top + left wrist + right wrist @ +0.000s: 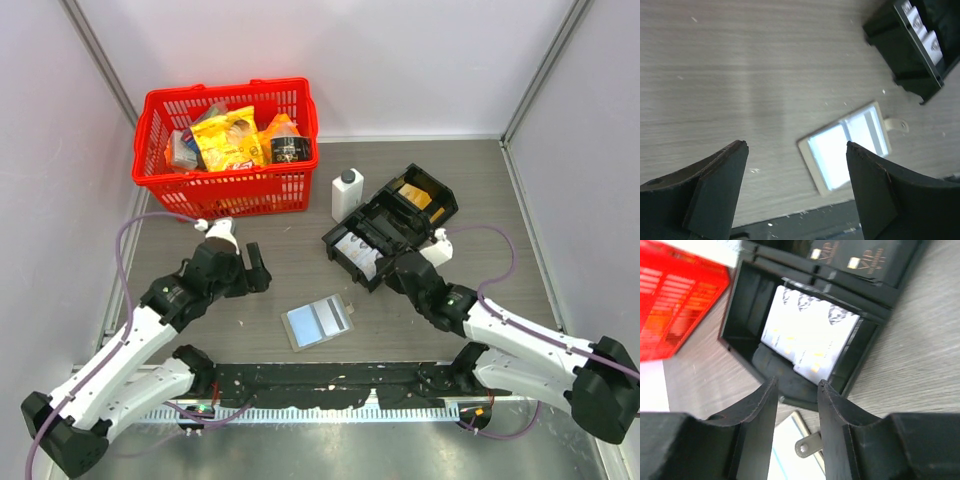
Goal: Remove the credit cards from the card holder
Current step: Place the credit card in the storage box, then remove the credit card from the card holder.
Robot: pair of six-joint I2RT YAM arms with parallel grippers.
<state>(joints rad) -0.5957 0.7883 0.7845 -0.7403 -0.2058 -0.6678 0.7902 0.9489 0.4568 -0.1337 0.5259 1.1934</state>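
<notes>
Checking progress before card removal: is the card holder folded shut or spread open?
Spread open: the card holder lies flat on the table, pale blue inner panel facing up.

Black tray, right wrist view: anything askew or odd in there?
Yes. The white cards in the compartment of the black tray closest to the camera are fanned and leaning, not squared into a stack. Nothing looks spilled or damaged.

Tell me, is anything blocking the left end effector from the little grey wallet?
No, nothing visible. Only bare grey wooden table lies between the open left end effector and the flat grey-tan card holder.
</notes>
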